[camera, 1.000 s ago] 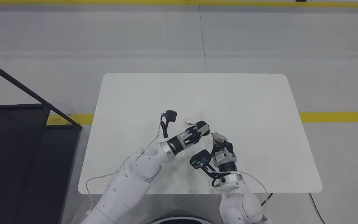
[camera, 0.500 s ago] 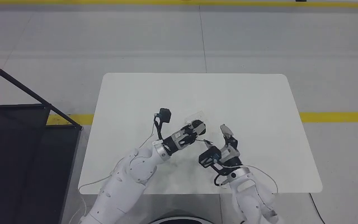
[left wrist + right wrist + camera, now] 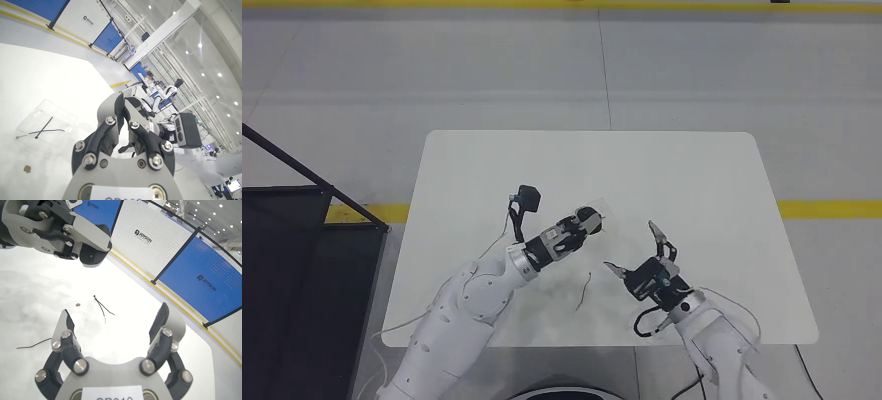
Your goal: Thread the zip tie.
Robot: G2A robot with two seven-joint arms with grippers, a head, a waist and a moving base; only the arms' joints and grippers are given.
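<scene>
A thin black zip tie (image 3: 585,290) (image 3: 34,345) lies loose on the white table (image 3: 712,190), near its front edge and between the two arms. Two more zip ties (image 3: 45,127) (image 3: 103,308) lie crossed on a clear plate (image 3: 62,115) (image 3: 594,208). My left gripper (image 3: 591,216) (image 3: 122,102) (image 3: 98,245) hovers by that plate, shut, with nothing seen between its pads. My right gripper (image 3: 630,248) (image 3: 115,315) stands open and empty, to the right of the loose tie and above the table.
A small brown speck (image 3: 27,169) (image 3: 77,304) sits on the table beside the clear plate. The table's far and right parts are bare white surface. A black frame (image 3: 282,260) stands off the table's left side.
The two grippers, close together a second ago, have drawn apart. The right one has opened and moved right. The zip tie seen between them now lies on the table.
</scene>
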